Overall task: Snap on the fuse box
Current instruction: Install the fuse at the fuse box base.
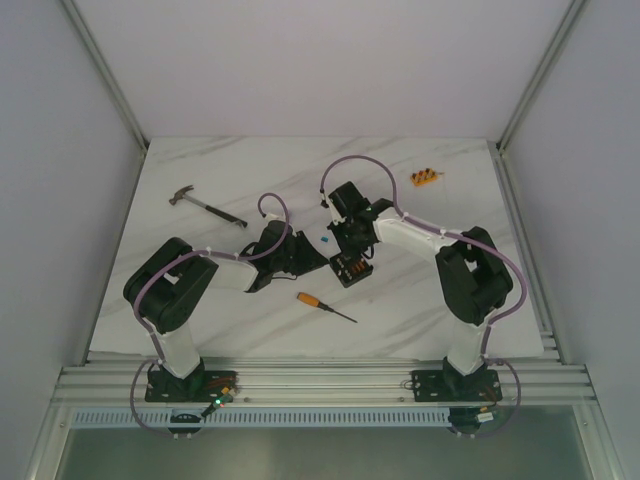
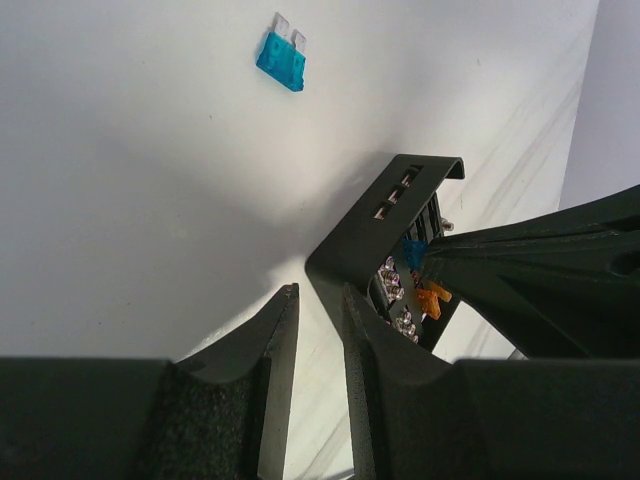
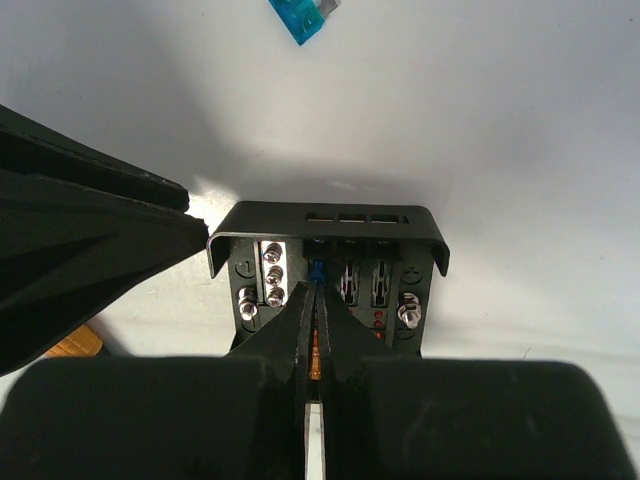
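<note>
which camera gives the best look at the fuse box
The right wrist view: it looks straight into the fuse box, showing its slots, screws and fuses. The left wrist view catches the fuse box from one side. The top external view shows the fuse box only as a small dark shape.
</note>
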Robot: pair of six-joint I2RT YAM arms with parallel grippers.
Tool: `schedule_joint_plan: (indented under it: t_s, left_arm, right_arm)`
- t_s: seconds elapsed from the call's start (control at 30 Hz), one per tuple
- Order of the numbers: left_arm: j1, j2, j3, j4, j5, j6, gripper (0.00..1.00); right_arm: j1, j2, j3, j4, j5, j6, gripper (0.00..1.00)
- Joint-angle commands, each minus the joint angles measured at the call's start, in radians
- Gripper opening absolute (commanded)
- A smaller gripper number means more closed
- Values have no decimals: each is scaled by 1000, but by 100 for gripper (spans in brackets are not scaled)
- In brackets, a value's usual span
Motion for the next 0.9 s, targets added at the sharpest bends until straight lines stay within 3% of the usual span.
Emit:
schedule_joint_plan:
  t_s: [0.0, 0.4, 0.87]
  left_arm:
    - [-2, 4, -2, -3, -10, -1, 33]
    - [0, 15, -2, -5, -15, 1, 33]
    - [3, -125, -76, -64, -80, 17, 34]
  right_arm:
    - [1, 113, -68, -77, 51, -23, 0]
    - [-4, 361, -93, -73, 136, -29, 0]
    - [116, 16, -71, -10, 17, 44, 3]
